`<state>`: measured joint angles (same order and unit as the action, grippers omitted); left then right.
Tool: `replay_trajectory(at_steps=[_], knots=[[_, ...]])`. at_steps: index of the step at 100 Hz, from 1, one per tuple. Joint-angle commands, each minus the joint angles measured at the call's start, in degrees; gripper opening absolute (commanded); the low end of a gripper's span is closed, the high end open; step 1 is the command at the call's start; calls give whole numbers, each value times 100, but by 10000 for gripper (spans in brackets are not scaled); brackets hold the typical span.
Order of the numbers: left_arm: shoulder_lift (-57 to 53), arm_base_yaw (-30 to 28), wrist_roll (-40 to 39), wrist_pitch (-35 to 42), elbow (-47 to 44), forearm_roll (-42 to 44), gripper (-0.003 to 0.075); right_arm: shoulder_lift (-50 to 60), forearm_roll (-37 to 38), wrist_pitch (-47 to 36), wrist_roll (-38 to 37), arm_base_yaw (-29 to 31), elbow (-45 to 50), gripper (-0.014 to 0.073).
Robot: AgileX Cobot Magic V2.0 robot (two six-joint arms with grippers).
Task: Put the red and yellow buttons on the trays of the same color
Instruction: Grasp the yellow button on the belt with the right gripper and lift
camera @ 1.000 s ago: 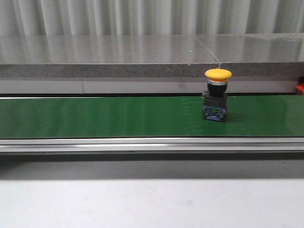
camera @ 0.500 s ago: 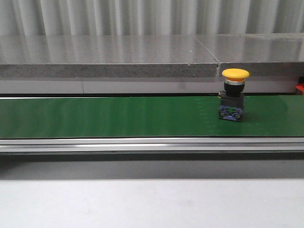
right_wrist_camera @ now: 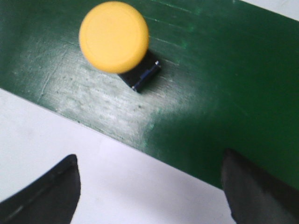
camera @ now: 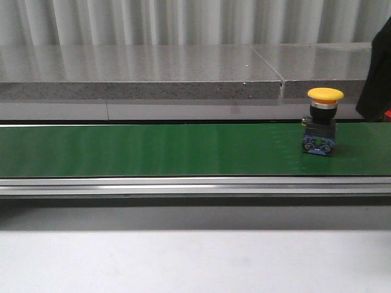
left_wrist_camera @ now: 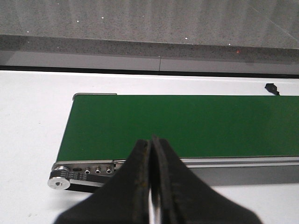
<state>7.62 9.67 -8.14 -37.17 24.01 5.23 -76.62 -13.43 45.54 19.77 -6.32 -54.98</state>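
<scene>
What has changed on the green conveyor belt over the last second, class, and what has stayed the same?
The yellow button has travelled rightward along the green belt, staying upright. A dark arm part has entered at the right edge. Nothing was grasped or released; the grey ledge is unchanged.

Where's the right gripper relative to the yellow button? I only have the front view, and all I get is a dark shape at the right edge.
Observer: To the right of it. In the right wrist view the yellow button sits on the green belt, beyond the right gripper, not between its fingers.
Operator: Jaws open?
Observer: Yes, wide open, with one finger at each side of the view and nothing between them.
Operator: Left gripper? Not in my view at all.
Observer: The left gripper is shut and empty, near the belt's roller end.
Operator: Any button at that end?
Observer: None in the left wrist view; that stretch of belt is bare.
</scene>
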Motion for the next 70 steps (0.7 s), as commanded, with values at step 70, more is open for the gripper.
replay_trajectory(at_steps=[70], knots=[[68, 38, -50, 417, 151, -33, -21, -719, -239, -2081, 55, -148, -147, 606]])
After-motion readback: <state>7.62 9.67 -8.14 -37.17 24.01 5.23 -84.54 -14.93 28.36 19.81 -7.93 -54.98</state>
